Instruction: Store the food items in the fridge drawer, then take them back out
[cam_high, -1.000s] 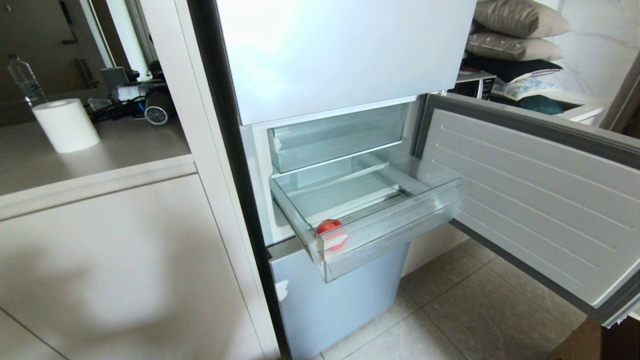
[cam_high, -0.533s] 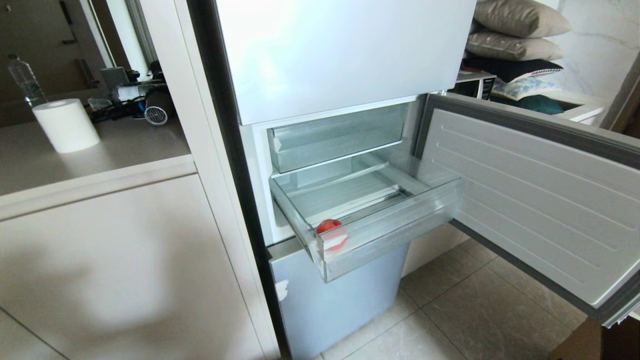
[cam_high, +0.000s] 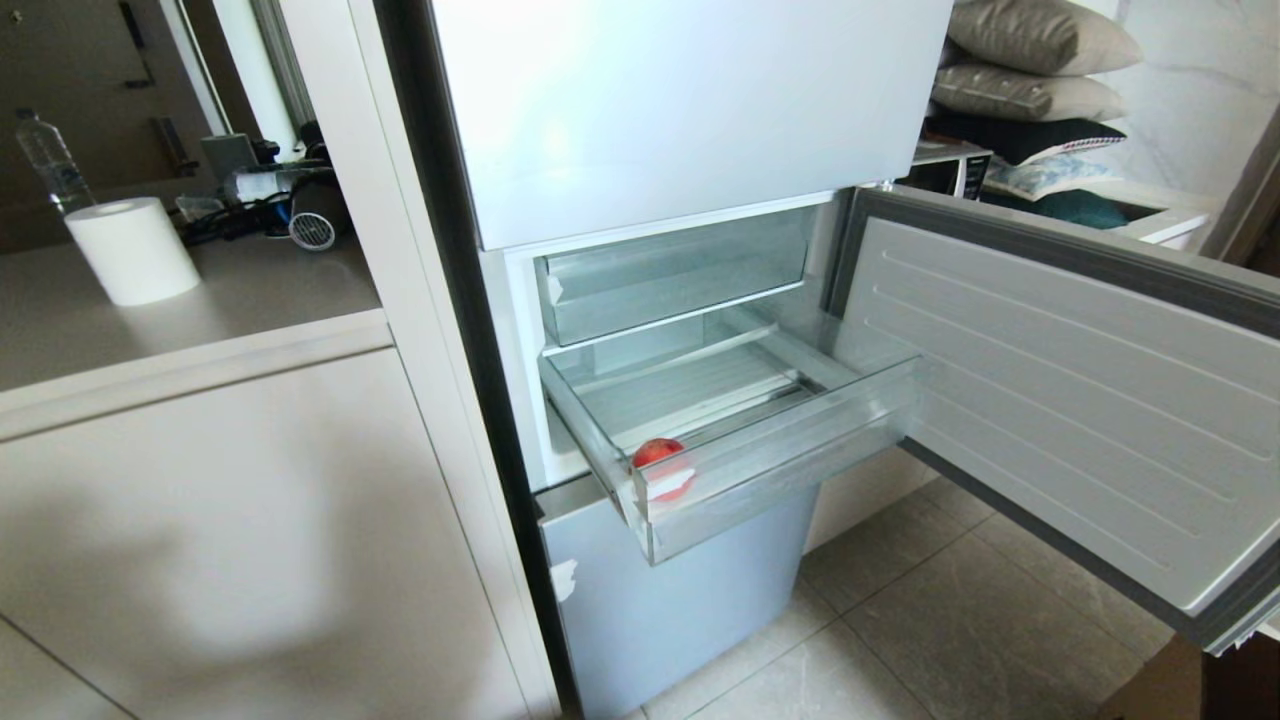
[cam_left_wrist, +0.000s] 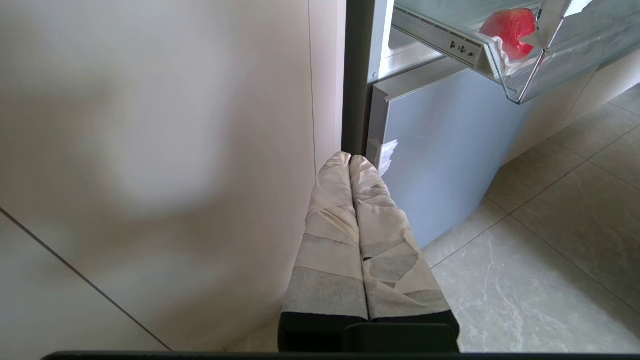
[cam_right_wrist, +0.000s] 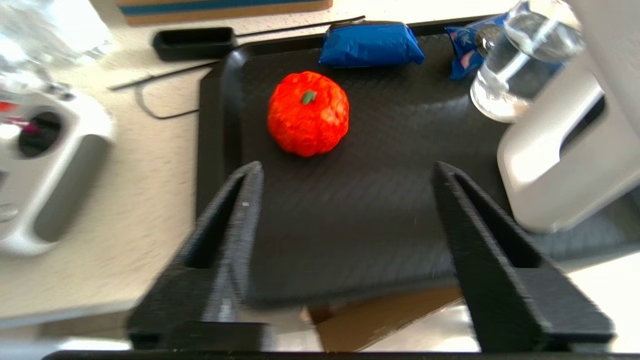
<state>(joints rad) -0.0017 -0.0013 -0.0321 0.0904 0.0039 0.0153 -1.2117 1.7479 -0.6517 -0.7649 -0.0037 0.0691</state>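
Head view: a red fruit (cam_high: 660, 455) lies in the fridge drawer (cam_high: 780, 470). Left wrist view: the left end effector (cam_left_wrist: 350, 160), pressed together, hangs below the drawer. Right wrist view: the right end effector (cam_right_wrist: 345, 175), spread, faces an orange-red pumpkin (cam_right_wrist: 308, 113) on a black tray (cam_right_wrist: 380, 210); storing seems in hand, so next it must close around the pumpkin.

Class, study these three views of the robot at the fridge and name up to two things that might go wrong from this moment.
1. The open right claw hangs over a crowded black tray; closing on the orange-red pumpkin-like piece might bump the clear bottle.
2. The red fruit sits in the front corner of the pulled-out fridge drawer; a dropped second piece might knock it.
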